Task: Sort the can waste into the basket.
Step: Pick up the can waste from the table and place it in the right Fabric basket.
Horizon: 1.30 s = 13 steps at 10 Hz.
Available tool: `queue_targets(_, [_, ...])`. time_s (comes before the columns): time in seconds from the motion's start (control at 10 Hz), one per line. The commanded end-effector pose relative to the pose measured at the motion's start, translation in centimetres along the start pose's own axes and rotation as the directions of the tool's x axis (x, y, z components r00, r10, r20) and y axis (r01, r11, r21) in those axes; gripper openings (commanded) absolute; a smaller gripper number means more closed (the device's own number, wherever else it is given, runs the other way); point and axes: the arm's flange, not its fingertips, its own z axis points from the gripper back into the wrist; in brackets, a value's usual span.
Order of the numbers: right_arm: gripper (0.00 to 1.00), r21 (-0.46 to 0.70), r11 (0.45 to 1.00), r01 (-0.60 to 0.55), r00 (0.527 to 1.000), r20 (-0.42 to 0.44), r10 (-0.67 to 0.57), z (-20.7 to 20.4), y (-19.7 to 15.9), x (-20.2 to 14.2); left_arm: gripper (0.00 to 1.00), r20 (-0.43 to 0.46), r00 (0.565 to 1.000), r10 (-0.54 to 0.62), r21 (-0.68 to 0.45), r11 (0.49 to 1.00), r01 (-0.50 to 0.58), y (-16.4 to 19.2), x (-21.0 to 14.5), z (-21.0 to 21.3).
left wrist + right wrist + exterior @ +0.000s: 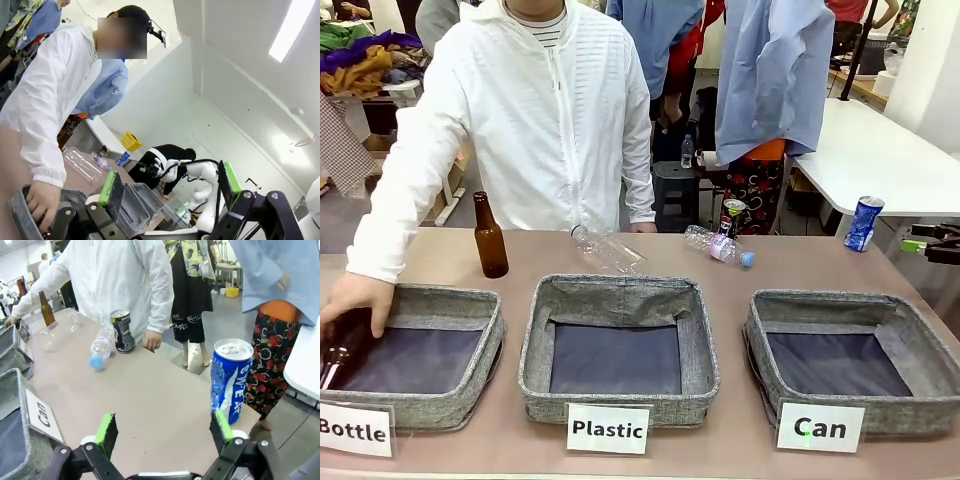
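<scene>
Approach step, first can. R gripper (164, 426) has its jaws spread wide w/ nothing between them. It faces blue can (231, 380), upright at far-right corner of table (150, 390), ahead & off toward one pad, not yet between the fingers. Dark can (122, 331) stands upright at far edge, just beside small bottle (100, 347) lying on its side. Basket (840, 300) marked "Can" sits front right w/ nothing in it, so neither can is sorted yet.

Next move prob needs a sideways shift to centre blue can between pads, then fwd & a close at mid-body w/o tipping it, since it's near the table edge. Then lift & carry back over basket rim.

L gripper (169, 182) is also spread, holding nothing, aimed up past person (55, 90).

Front view gives layout: bins in a row, blue can beyond basket's far-right corner, person's hand (358, 298) on a dark bottle inside Bottle bin (440, 405). R wrist view gives can-to-pad offset, which front view is too far off to judge. L wrist view shows that hand close up.
</scene>
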Motion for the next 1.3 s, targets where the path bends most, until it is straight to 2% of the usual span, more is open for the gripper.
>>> queue_targets(0.0, [1.0,-0.067,0.993,-0.101,0.992,0.068,0.106,-3.3,-2.3,-0.7,1.0,-0.075,0.997,0.021,-0.017,1.0,-0.022,1.3,0.1,-1.2])
queue_targets(0.1, [1.0,-0.1,0.986,-0.131,0.987,0.083,0.14,-4.8,-3.5,-0.8,1.0,-0.111,0.993,0.037,-0.021,0.999,-0.04,1.7,-0.2,-2.2])
queue_targets(0.4, [1.0,-0.154,0.977,-0.146,0.987,0.039,0.153,-7.4,-5.6,0.0,1.0,-0.217,0.975,0.054,-0.019,0.998,-0.06,2.6,-1.1,-5.1])
queue_targets(0.8, [1.0,-0.166,0.98,-0.107,0.993,0.029,0.113,-8.5,-6.1,-0.4,1.0,-0.271,0.959,0.078,-0.024,0.996,-0.087,3.4,-2.2,-6.7])
queue_targets(1.0, [1.0,-0.209,0.974,-0.089,0.993,0.054,0.102,-9.1,-6.7,-0.5,1.0,-0.375,0.922,0.098,-0.027,0.993,-0.116,4.4,-4.0,-9.2])
queue_targets(1.2, [1.0,-0.193,0.98,-0.057,0.994,0.077,0.073,-9.7,-6.8,-0.5,1.0,-0.525,0.842,0.128,0.003,0.989,-0.148,5.7,-6.7,-13.1])
